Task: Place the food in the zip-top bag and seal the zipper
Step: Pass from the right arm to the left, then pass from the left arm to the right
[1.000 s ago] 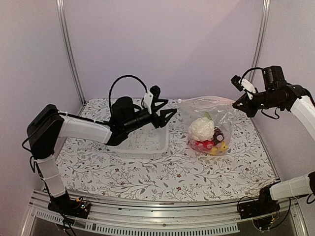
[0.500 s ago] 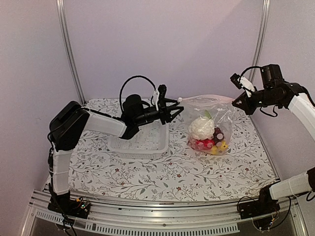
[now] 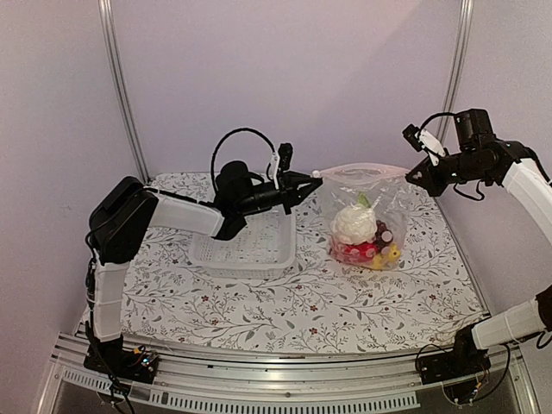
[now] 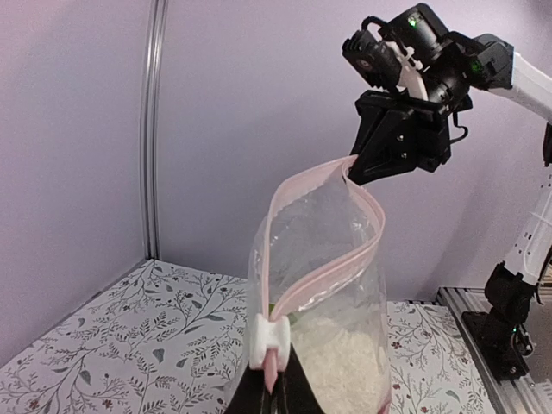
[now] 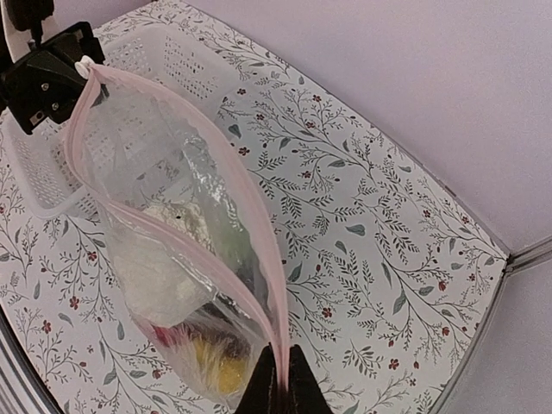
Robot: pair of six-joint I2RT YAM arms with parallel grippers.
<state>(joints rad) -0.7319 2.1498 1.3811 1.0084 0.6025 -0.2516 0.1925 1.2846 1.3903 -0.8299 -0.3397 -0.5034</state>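
White arms (image 3: 177,216), black joints (image 3: 231,185), black claws (image 3: 310,180), looped cables (image 3: 238,133).

The top external camera is looking forward and down from high behind the near edge of the floral-patterned worktop (image 3: 259,310), covering it all from afar. The left wrist camera is facing across, close to the clear crinkly zip-top bag (image 4: 323,233), with the black right claw (image 4: 353,163) beyond. The right wrist camera is looking steeply down the bag, showing the black left claw (image 5: 76,79) top left. All three are sharing the bag.
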